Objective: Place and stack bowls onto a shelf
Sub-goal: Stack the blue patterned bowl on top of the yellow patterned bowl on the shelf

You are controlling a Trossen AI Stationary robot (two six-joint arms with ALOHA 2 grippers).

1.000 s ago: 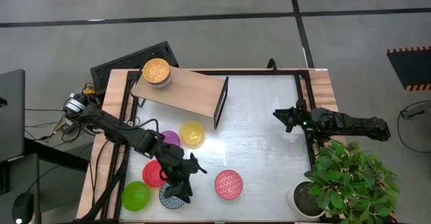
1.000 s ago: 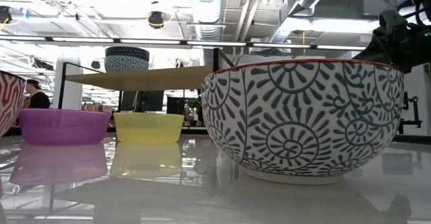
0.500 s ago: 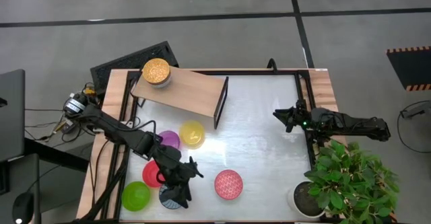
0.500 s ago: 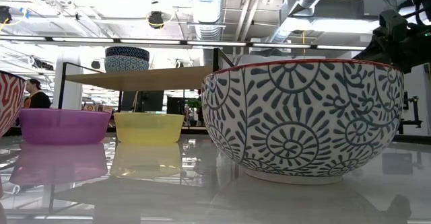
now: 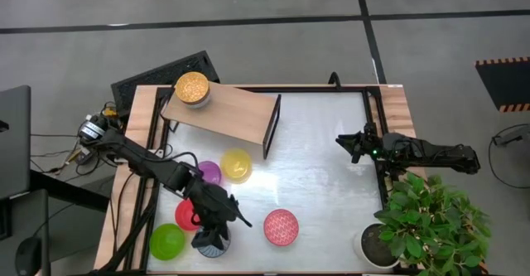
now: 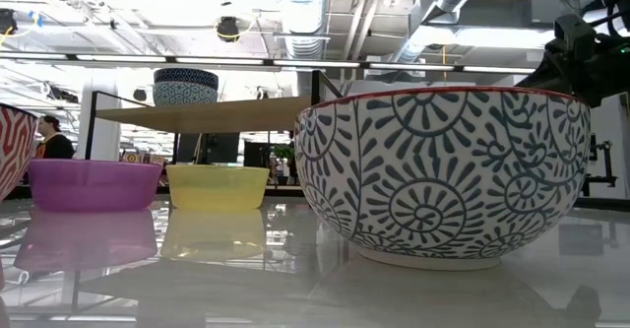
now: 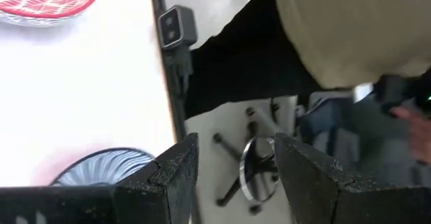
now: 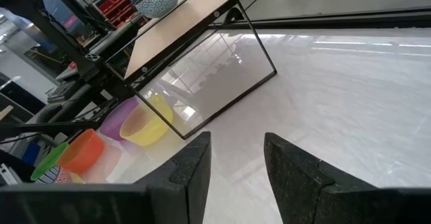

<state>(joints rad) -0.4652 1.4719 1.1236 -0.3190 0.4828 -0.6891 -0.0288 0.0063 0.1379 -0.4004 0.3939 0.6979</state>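
Observation:
The shelf (image 5: pixel 228 110) stands at the far left and carries the gold-orange bowl (image 5: pixel 192 88) on its left end. On the tabletop before it rest a purple bowl (image 5: pixel 209 172), a yellow bowl (image 5: pixel 237 165), a red bowl (image 5: pixel 185 215), a green bowl (image 5: pixel 166 240), a blue-grey radial bowl (image 5: pixel 209 245) and a pink-red bowl (image 5: pixel 281 227). My left gripper (image 5: pixel 236 220) hovers open above the blue-grey bowl (image 7: pixel 101 169), slanting down, with nothing between its fingers (image 7: pixel 232 157). At the right edge my right gripper (image 5: pixel 344 141) waits open (image 8: pixel 236 160).
A potted plant (image 5: pixel 422 222) stands at the near right corner. The pink-red bowl's blue-patterned outside (image 6: pixel 443 170) fills the low view, close to a small camera (image 7: pixel 176 25) on the near edge. Bare tabletop (image 5: pixel 323 168) lies between the bowls and my right arm.
My left gripper has come down a little and turned, and its fingers are still over the blue-grey bowl. No bowl has moved.

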